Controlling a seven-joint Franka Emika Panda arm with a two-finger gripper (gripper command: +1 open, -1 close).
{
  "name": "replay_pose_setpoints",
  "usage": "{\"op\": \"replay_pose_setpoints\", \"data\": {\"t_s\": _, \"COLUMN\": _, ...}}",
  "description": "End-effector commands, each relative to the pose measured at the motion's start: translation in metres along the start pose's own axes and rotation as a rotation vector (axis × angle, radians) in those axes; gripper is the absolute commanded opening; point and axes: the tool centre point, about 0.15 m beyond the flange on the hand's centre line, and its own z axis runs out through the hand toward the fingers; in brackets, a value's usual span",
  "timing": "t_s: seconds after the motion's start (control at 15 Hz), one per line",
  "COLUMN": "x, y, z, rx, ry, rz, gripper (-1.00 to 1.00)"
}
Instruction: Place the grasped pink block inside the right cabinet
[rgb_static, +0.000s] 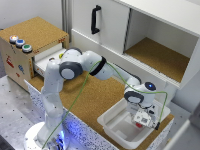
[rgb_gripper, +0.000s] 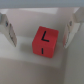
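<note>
The pink block (rgb_gripper: 45, 41) is a small pinkish-red cube with a black mark on its top face. It lies on the floor of the white tray (rgb_static: 112, 125). In the exterior view only a reddish bit of the block (rgb_static: 138, 125) shows under the hand. My gripper (rgb_static: 142, 120) hangs over the tray. In the wrist view the gripper (rgb_gripper: 40, 44) is open, with one finger on each side of the block and a gap on both sides. The right cabinet (rgb_static: 160, 57), white-walled with a cork floor, stands open at the exterior view's upper right, apart from the gripper.
A white door with a black handle (rgb_static: 95, 20) is to the left of the cabinet. A cork-topped drawer box (rgb_static: 30, 47) with coloured buttons (rgb_static: 20, 43) stands at the exterior view's left, its drawer pulled out. The tray sits on a cork counter (rgb_static: 95, 100).
</note>
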Motion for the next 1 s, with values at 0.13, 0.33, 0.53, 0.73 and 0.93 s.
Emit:
{"op": "replay_pose_setpoints", "data": {"t_s": 0.13, "x": 0.028, "y": 0.014, "z": 0.013, "rx": 0.079, "ry": -0.001, "rz": 0.098, "gripper": -1.00}}
{"op": "replay_pose_setpoints", "data": {"t_s": 0.33, "x": 0.025, "y": 0.009, "z": 0.005, "rx": 0.063, "ry": 0.017, "rz": 0.157, "gripper": -1.00}}
{"op": "replay_pose_setpoints", "data": {"t_s": 0.53, "x": 0.018, "y": -0.001, "z": -0.026, "rx": 0.027, "ry": 0.069, "rz": 0.264, "gripper": -1.00}}
{"op": "replay_pose_setpoints", "data": {"t_s": 0.73, "x": 0.019, "y": -0.026, "z": -0.066, "rx": -0.002, "ry": 0.131, "rz": 0.325, "gripper": -1.00}}
{"op": "replay_pose_setpoints", "data": {"t_s": 0.93, "x": 0.037, "y": -0.055, "z": -0.109, "rx": -0.036, "ry": 0.202, "rz": 0.302, "gripper": -1.00}}
